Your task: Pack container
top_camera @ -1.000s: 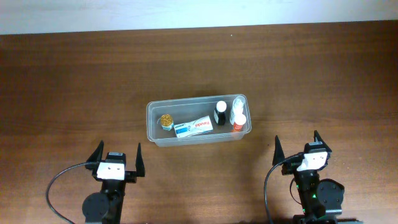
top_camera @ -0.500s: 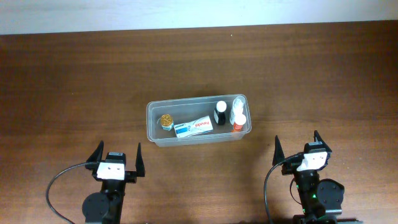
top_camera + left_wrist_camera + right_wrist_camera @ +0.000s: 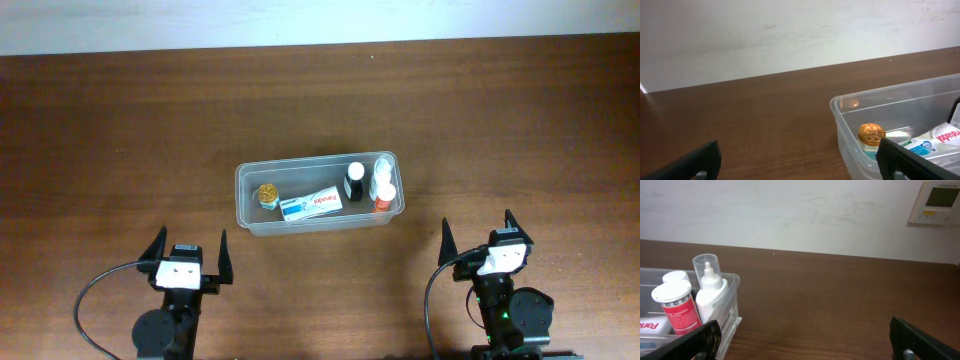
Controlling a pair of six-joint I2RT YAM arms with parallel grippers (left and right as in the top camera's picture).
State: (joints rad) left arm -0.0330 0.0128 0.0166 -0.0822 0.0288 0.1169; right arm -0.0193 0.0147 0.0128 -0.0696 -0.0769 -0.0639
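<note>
The clear plastic container [image 3: 243,200] stands mid-table. Inside it are a gold-lidded jar [image 3: 267,193], a white Panadol box [image 3: 310,206], a black bottle with a white cap [image 3: 354,181], a white spray bottle [image 3: 383,171] and a red bottle with a white cap [image 3: 384,197]. My left gripper [image 3: 188,252] is open and empty near the front edge, left of the container [image 3: 840,125]. My right gripper [image 3: 480,235] is open and empty at the front right, beside the container's right end [image 3: 730,315].
The brown wooden table [image 3: 120,130] runs back to a white wall [image 3: 300,20]. A wall thermostat [image 3: 938,201] shows in the right wrist view. Black cables loop beside both arm bases.
</note>
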